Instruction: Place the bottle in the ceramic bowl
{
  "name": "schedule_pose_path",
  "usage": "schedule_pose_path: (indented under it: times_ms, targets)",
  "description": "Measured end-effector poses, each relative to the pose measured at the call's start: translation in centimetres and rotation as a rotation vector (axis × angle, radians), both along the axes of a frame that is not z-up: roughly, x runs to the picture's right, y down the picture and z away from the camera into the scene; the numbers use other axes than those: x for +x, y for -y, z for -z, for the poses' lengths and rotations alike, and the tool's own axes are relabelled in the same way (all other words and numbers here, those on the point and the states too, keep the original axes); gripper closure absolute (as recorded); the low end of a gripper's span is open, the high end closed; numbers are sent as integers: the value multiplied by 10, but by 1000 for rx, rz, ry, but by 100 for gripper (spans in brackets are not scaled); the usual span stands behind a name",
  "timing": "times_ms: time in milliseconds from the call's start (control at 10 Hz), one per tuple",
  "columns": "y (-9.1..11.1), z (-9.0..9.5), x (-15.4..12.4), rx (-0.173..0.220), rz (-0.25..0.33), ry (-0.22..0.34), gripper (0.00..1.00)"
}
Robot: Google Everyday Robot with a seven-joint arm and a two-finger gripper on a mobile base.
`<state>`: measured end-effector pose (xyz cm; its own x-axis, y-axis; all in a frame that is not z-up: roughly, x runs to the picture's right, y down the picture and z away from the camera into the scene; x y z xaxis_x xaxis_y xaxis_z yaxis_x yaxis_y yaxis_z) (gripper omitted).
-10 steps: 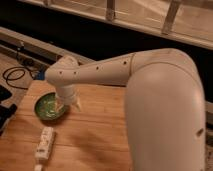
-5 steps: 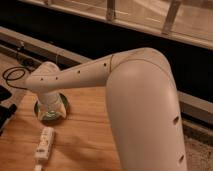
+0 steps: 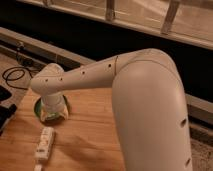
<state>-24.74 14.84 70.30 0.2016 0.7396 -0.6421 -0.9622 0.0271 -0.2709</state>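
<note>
Green bowl (image 3: 65,108) beneath end effector (image 3: 52,114); bottle (image 3: 44,144) nearby

Swung left from the ceramic bowl's (image 3: 37,107) right edge: hand (image 3: 51,112) now directly over it, wrist covering most of the green inside. Arm (image 3: 150,95) elbow slightly further left, hiding about as much tabletop (image 3: 90,132).

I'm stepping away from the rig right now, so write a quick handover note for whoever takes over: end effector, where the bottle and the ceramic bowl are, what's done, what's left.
The end effector is open with nothing seen in it, well above the ceramic bowl, mostly hidden by the wrist.
The bottle lies on the wooden table, nearer the camera than the bowl, apart from it.
Done: nothing placed. Left: grasp the bottle, lift it, set it in the bowl.
</note>
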Motion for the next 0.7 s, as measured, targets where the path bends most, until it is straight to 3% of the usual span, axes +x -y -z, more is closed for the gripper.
schedule_pose_path:
  times_ms: [400, 700]
  targets:
    - [-54, -13, -33, -89, 25, 42, 35]
    - [-78, -20, -52, -141, 35, 65, 35]
